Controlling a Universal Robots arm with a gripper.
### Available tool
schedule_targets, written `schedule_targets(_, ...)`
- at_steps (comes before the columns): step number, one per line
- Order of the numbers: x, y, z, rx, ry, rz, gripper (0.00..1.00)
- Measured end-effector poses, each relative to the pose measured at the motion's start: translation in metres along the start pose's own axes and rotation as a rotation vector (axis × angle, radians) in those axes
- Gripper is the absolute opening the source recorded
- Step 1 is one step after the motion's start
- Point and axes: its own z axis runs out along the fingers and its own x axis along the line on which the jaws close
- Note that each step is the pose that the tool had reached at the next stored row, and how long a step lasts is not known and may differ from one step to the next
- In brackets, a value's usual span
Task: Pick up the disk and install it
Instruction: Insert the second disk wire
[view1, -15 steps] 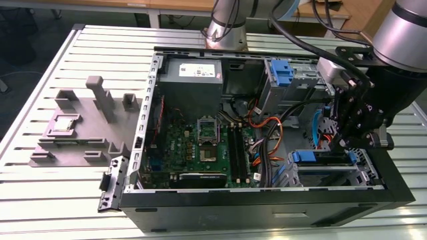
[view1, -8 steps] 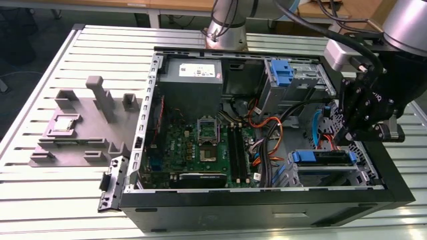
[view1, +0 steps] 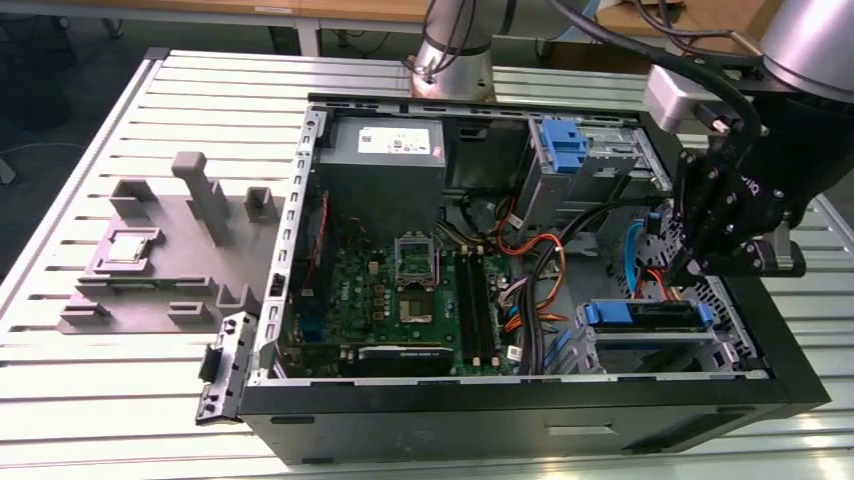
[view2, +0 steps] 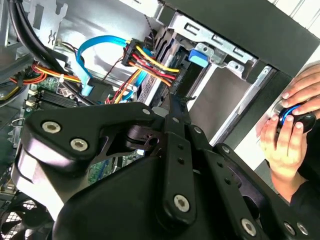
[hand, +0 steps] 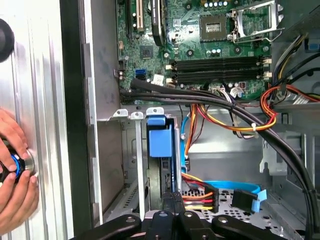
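Note:
The disk (view1: 643, 316) lies in the drive cage at the front corner of the open computer case (view1: 534, 410), on the exterior view's right. Its blue rails and blue end tab (hand: 160, 142) show, and so does the same tab (view2: 198, 55) between the metal cage walls. My gripper (view1: 697, 268) hangs just above the cage, over the case's side wall. Its black fingers (hand: 172, 199) are drawn together at the disk's cable end, with nothing seen between them. Orange, red and yellow cables (view2: 150, 62) run beside the disk.
A grey power-supply box (view1: 387, 150) and a blue bracket (view1: 567, 140) sit at the back of the case, with the green motherboard (view1: 400, 290) in the middle. A grey fixture (view1: 160, 250) lies on the table. A person's hand (hand: 15, 172) rests on a round blue-ringed knob outside the case.

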Motion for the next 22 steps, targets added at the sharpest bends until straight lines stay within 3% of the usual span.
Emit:
schedule_targets(7, -0.0001, 0.0098, -0.0012, 0.0000, 0.0003, 0.000, 0.10)
schedule_targets(13, -0.0015, 0.0105, -0.0146, 0.0000, 0.0000, 0.000, 0.10)
schedule_targets(18, -0.0093, 0.0111, -0.0160, 0.0002, 0.0071, 0.000, 0.10)
schedule_targets(22, -0.0170, 0.0116, -0.0168, -0.0012, 0.0082, 0.002, 0.10)
